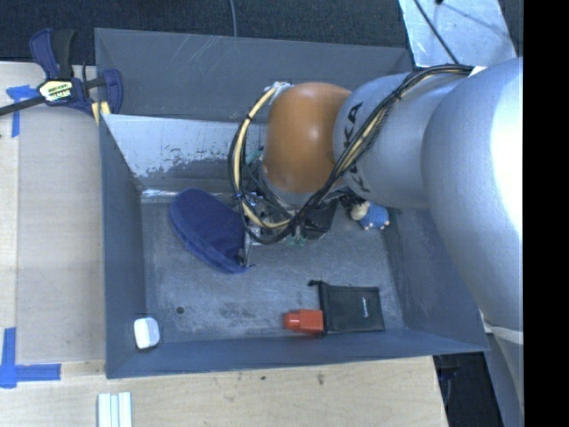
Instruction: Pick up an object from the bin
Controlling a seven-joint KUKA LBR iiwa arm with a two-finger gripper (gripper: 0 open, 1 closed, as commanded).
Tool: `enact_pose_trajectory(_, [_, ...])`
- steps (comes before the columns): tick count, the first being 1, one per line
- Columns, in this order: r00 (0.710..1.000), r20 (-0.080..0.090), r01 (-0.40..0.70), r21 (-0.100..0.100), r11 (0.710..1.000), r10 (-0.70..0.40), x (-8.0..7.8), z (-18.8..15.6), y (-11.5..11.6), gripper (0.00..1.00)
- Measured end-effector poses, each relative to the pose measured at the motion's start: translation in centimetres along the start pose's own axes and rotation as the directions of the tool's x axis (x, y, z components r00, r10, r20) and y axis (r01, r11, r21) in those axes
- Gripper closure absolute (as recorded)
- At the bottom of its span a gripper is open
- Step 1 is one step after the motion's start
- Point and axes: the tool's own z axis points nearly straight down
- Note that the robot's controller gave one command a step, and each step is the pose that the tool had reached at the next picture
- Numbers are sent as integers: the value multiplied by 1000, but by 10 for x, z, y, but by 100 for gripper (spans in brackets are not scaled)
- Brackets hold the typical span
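From my station I see the grey metal bin [120,265] standing on a pale table [49,238], which shows at 9 o'clock of it. Past the bin's far rim, at 12 o'clock, the ground is dark [311,7]. The bin's floor is scuffed and dull, and its far wall carries dark scratch marks.

The arm [444,140] comes in from 3 o'clock, its orange cover [302,140] wrapped in cables over the middle of the bin. The pincer [252,240] hangs below that cover, down near the floor. It is right at the 3 o'clock edge of a dark blue pouch [209,228], a soft rounded thing lying at 10 o'clock of the floor. Cables and wrist hide it, so I cannot tell whether the pincer is apart or together, nor whether it touches the pouch.

A small white cylinder [146,332] sits in the 7 o'clock corner. At 5 o'clock a flat black rectangle [353,309] lies against the near wall, with an orange-red block [305,321] touching its 9 o'clock side. At 2 o'clock, just beside the arm, lies a small blue and white thing [372,216], too small to name.
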Motion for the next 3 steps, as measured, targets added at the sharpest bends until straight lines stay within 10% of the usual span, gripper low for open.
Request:
enact_pose_trajectory(1, [999, -2, 35, 0, 999, -35, 19, -9, 56, 100])
enact_pose_trajectory(3, [995, 3, 95, -2, 995, -95, 72, -178, 113, 100])
